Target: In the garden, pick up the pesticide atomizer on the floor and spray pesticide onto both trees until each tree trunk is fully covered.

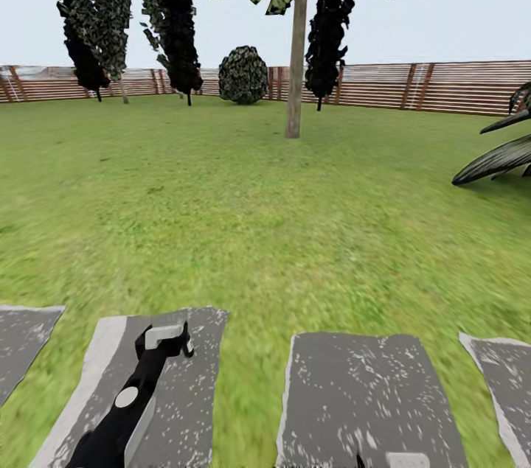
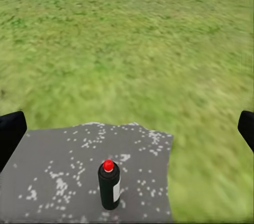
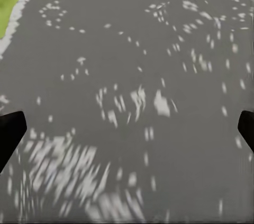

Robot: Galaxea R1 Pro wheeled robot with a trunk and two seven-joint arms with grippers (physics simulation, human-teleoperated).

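Ahead, a tree (image 1: 296, 48) with a pale straight trunk (image 1: 295, 85) is standing on the lawn (image 1: 221, 217) before the slatted fence (image 1: 442, 85). Nearer, the pesticide atomizer (image 2: 109, 186), black with a red cap, is standing upright on a grey speckled paving slab (image 2: 53, 155). Both the left gripper (image 2: 127, 128) and right gripper (image 3: 127, 128) are hanging with fingers spread wide, grasping nothing, the right over grey stone (image 3: 132, 49).

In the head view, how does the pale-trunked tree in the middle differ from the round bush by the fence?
The tree stands on open lawn, well forward of the fence; the bush sits right against it. The tree shows a tall, bare beige trunk with leaves spreading overhead; the bush is a low, round ball with no visible trunk. Both carry dark green, blocky foliage.
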